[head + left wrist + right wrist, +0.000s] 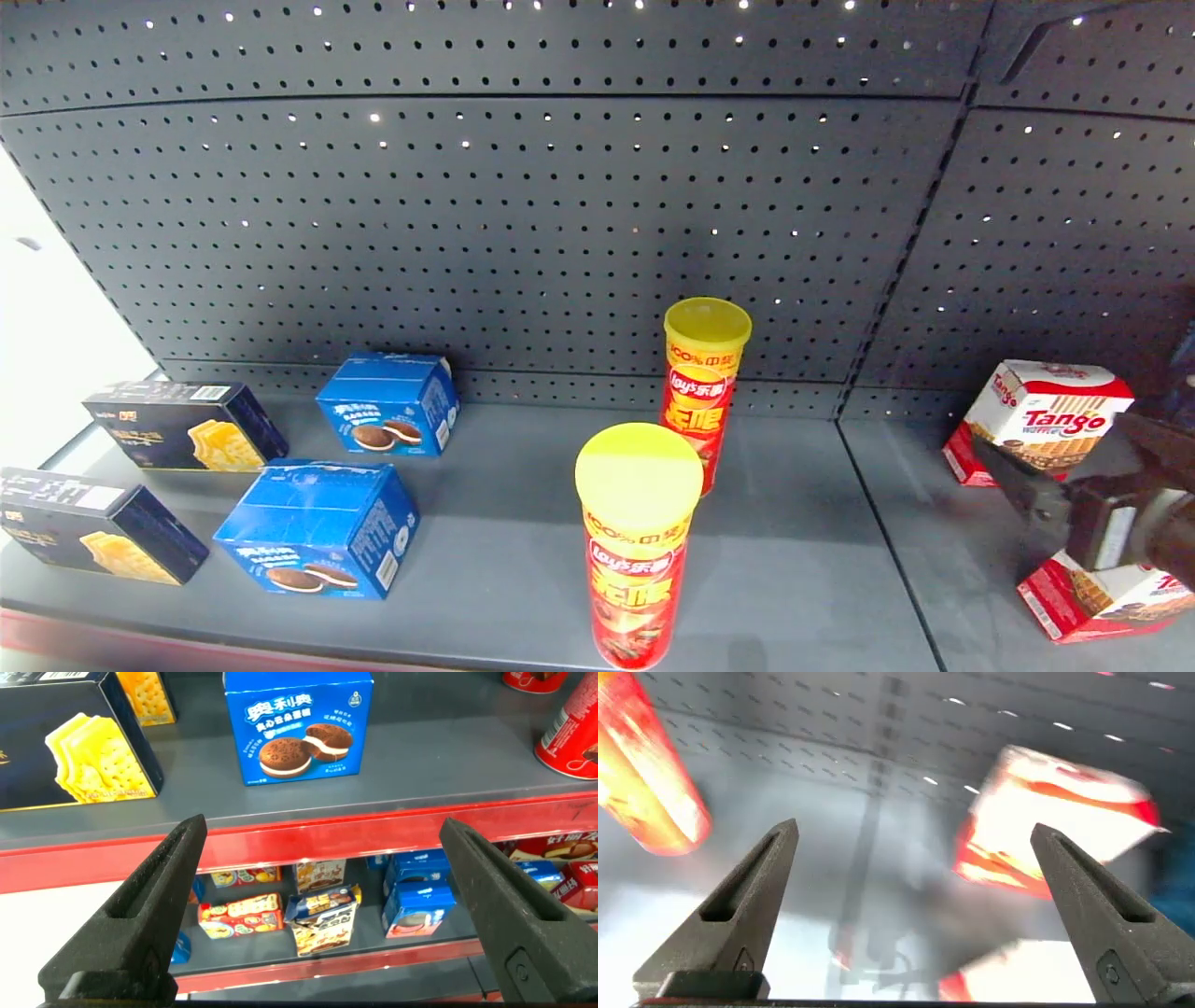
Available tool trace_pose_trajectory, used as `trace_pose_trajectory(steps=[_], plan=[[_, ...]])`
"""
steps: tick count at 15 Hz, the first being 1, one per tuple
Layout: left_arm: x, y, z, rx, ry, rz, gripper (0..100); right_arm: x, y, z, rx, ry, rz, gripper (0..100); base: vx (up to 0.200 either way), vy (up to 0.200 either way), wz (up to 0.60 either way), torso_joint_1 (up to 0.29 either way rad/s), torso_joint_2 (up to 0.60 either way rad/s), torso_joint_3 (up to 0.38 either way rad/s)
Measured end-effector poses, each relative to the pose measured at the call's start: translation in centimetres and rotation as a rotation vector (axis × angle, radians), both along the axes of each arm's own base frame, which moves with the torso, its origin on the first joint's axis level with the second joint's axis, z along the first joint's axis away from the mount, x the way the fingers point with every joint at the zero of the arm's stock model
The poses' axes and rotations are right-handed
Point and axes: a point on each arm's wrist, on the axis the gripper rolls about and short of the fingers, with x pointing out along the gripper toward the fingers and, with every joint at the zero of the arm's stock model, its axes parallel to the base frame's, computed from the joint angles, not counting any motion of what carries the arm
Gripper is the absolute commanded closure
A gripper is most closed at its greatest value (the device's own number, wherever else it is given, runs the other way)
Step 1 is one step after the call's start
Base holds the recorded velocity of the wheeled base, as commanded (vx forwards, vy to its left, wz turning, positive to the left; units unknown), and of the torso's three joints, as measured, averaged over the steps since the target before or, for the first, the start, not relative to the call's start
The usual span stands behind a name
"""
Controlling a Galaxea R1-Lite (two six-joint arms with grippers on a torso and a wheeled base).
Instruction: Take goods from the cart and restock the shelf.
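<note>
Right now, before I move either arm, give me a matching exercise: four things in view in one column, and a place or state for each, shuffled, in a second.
Things:
1. front chip can
2. rear wafer box
3. front blue cookie box
4. left gripper

Places or states:
A. open, holding nothing
B. on the right-hand shelf section
C. upright, yellow lid, in front of the rear chip can
D. lying at the left, beside a dark cracker box

Pairs: 1-C, 2-B, 3-D, 4-A.
</note>
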Motion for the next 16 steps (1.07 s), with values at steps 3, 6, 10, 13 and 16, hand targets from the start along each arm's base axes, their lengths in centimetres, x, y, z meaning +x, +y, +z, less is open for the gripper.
trace_pose_trajectory(steps=[3, 6, 10, 13, 16], plan=[[0.0, 0.0, 0.0, 0.0, 0.0, 0.0, 0, -4.3, -3.7, -0.2, -0.007, 0.005, -0.033, 0, 0.0, 0.0, 0.0, 0.0, 0.0, 0.0], [0.0, 0.0, 0.0, 0.0, 0.0, 0.0, 0, -9.1, -6.8, -2.1, -0.008, 0.026, -0.052, 0, 0.0, 0.0, 0.0, 0.0, 0.0, 0.0], [0.0, 0.0, 0.0, 0.0, 0.0, 0.0, 0, -13.3, -8.2, -5.7, 0.024, -0.003, 0.007, 0, 0.0, 0.0, 0.0, 0.0, 0.0, 0.0], [0.0, 0.0, 0.0, 0.0, 0.0, 0.0, 0, -14.6, -8.6, -8.5, 0.043, -0.057, 0.057, 0, 0.0, 0.0, 0.0, 0.0, 0.0, 0.0], [0.0, 0.0, 0.0, 0.0, 0.0, 0.0, 0, -14.8, -8.7, -10.2, 0.054, -0.075, 0.113, 0, 0.0, 0.0, 0.0, 0.0, 0.0, 0.0]])
